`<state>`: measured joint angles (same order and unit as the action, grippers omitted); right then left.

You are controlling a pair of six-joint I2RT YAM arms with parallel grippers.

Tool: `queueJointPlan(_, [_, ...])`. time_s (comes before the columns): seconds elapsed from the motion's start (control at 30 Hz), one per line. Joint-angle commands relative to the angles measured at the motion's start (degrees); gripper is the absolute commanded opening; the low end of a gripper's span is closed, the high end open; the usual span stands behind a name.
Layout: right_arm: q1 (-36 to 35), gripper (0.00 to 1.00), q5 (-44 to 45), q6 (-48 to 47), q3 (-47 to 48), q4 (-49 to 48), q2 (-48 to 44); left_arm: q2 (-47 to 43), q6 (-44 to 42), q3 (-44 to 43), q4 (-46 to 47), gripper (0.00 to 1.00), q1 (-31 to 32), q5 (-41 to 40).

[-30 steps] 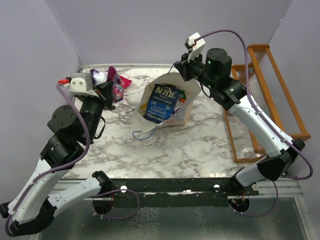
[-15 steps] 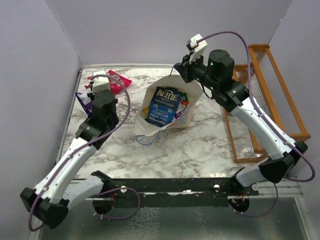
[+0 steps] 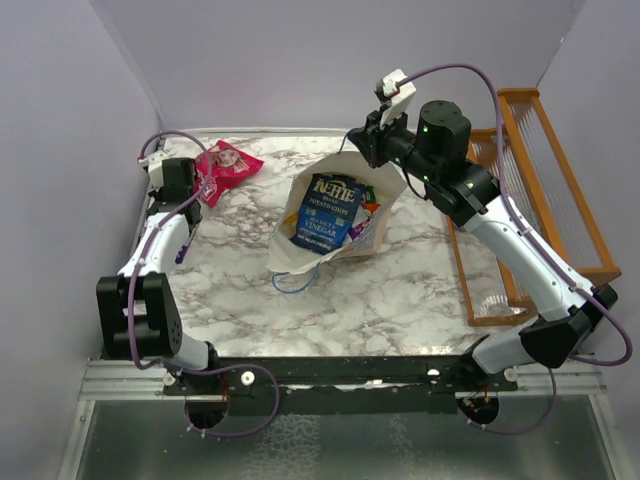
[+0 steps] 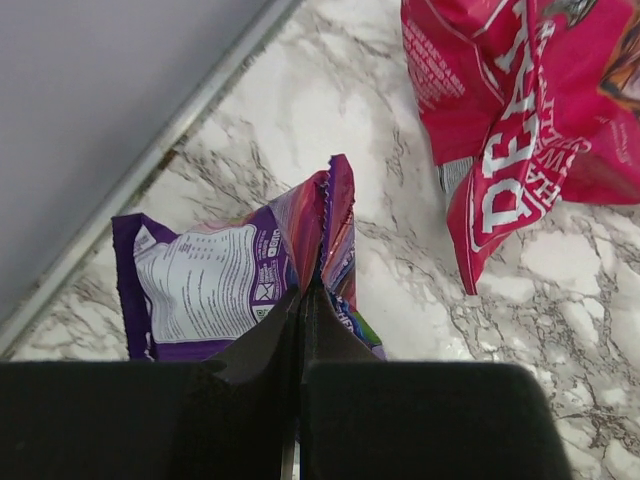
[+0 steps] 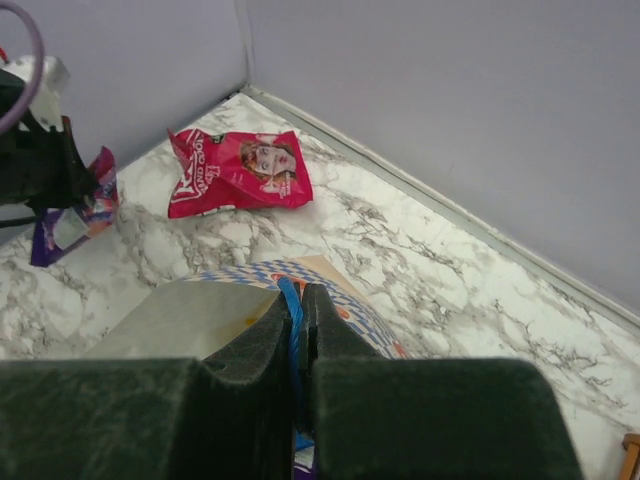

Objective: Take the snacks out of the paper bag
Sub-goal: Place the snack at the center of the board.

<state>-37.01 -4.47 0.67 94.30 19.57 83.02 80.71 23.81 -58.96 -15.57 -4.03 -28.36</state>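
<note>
Top external view, mid-job: I count two snacks out of the cream paper bag with blue-white checkered sides (image 3: 372, 235), which sits mid-table on the white marble-pattern table (image 3: 400, 290). A large pink-red foil bag (image 3: 226, 165) lies flat near the far left corner. Just beside it, at the left wall, the left gripper (image 4: 303, 300) is clamped tight on the crimped seam of a small purple candy packet (image 4: 215, 285), whose printed back faces the wrist camera.

At least two items are not yet out: a dark blue chips bag (image 3: 325, 208) fills the opening, and small bright packs (image 3: 371, 208) are wedged at its right. I judge the job under halfway.

My right gripper (image 3: 362, 140) is closed on the thin blue cord handle (image 5: 291, 310) at the paper bag's far rim, holding that side up. The mouth faces up and toward the near edge, its near lip sagging onto the table. The chips bag's long axis runs far to near, leaning slightly left, top edge toward the back wall.
</note>
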Motion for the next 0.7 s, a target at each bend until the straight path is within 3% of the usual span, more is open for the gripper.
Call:
queueJointPlan(0.0, [0.12,0.02,-2.35,1.44,0.74,-4.46,-2.36,5.61,4.37,-2.28,-0.89,0.00,-1.84,5.05])
queueJointPlan(0.13, [0.10,0.02,-2.47,1.53,0.88,-4.61,-2.43,8.92,5.33,-3.97,-2.96,0.00,-3.38,10.57])
queueJointPlan(0.17, [0.09,0.02,-2.62,1.61,0.87,-4.63,-2.43,8.87,4.69,-4.04,-2.85,0.07,-3.47,11.44])
queueJointPlan(0.23, [0.11,0.02,-2.96,1.70,0.74,-4.55,-2.59,7.75,3.51,-3.36,-2.28,0.30,-3.92,12.25])
queueJointPlan(0.4, [0.10,0.02,-4.89,1.37,-0.46,-3.91,-2.97,-0.22,3.05,0.40,-0.50,0.57,-4.49,12.06])
queueJointPlan(0.57, [0.11,0.02,-9.30,0.56,-1.60,-4.26,-3.62,-12.63,-0.41,3.85,1.79,0.70,-4.48,23.38])
queueJointPlan(0.67, [0.10,0.02,-11.97,-0.52,-2.44,-4.62,-4.23,-21.01,0.98,6.30,3.45,0.64,-4.25,32.31])
